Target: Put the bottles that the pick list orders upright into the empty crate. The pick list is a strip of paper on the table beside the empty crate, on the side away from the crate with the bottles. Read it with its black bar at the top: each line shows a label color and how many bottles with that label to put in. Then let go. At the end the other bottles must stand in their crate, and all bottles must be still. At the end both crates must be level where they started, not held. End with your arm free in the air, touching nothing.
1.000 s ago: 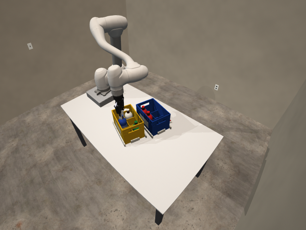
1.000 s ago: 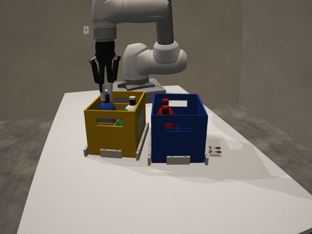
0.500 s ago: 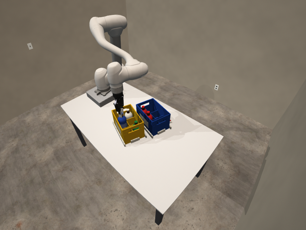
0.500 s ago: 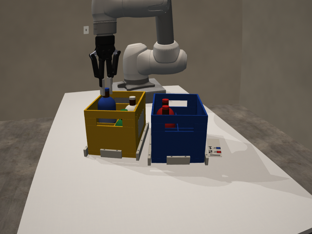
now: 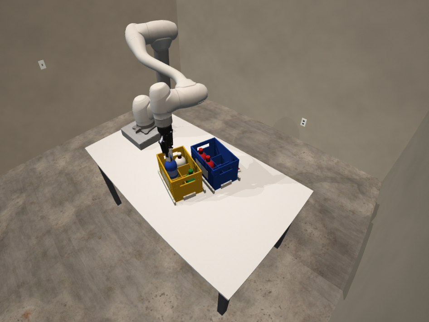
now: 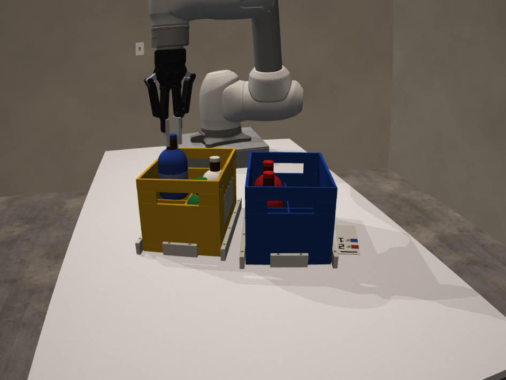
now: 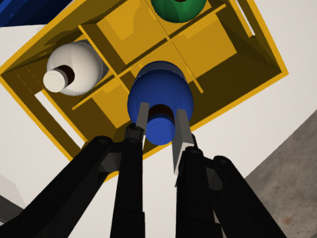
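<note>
Exterior view for left/right, near side = front. Left crate [image 5: 188, 190] [image 6: 179, 220] [image 7: 240, 101] and right crate [image 5: 225, 178] [image 6: 290, 233] [image 7: 20, 13] side by side on table [image 5: 225, 235] [image 6: 245, 327] [image 7: 159, 181], a gap between. Arm's base [image 5: 141, 142] [image 6: 257, 146] behind them, on the same table. Pick list [image 5: 238, 168] [image 6: 348, 241] on table, just right of right crate. Low stops [image 5: 189, 196] [image 6: 179, 249] along crate feet, front and sides. Left crate: rear bottle [image 5: 180, 160] [image 6: 213, 175] [image 7: 82, 67] and front bottle [image 6: 195, 199] [image 7: 179, 11] in right-hand row; third bottle [image 5: 170, 168] [image 6: 173, 167] [image 7: 161, 87] over left-hand row, between fingers. Right crate: bottle pair [image 5: 208, 161] [image 6: 268, 175] in left-hand row, one behind the other.

The gripper [image 5: 168, 155] [image 6: 173, 130] [image 7: 160, 119] has risen over the last second, and the blue bottle [image 5: 170, 168] [image 6: 173, 163] [image 7: 160, 87] has come up with it, neck between the fingers. Its cap and shoulders now stand higher above the yellow crate's [image 5: 188, 188] [image 6: 179, 225] [image 7: 235, 103] rim, with the lower part still inside. The arm's wrist [image 5: 161, 104] [image 6: 169, 30] has lifted too.
</note>
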{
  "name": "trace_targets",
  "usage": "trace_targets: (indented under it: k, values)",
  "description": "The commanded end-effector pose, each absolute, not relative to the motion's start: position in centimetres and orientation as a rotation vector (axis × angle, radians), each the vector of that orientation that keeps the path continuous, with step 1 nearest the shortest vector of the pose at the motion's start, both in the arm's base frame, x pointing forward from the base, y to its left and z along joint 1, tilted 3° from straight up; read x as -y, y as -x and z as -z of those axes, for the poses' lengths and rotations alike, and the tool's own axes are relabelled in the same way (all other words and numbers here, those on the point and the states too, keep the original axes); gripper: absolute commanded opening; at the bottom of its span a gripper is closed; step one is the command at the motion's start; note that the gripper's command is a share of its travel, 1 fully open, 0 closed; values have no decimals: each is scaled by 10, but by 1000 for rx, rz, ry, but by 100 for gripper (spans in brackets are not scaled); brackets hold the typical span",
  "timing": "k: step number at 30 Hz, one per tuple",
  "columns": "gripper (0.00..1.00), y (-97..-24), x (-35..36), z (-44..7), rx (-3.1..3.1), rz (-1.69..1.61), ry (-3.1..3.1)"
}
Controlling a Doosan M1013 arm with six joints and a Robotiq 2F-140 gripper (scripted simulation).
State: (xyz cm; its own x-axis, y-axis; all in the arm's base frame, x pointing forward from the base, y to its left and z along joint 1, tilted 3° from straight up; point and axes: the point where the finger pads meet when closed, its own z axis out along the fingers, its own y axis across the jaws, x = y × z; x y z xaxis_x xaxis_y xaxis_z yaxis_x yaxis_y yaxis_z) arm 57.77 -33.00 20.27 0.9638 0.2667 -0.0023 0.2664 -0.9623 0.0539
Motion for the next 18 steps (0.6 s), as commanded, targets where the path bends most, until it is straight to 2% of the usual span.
trace_targets:
  k: [1,18]
  values:
    - [0,-578,330,-207,-416,-8,-3060]
    - [0,-577,328,-232,-416,-8,-3060]
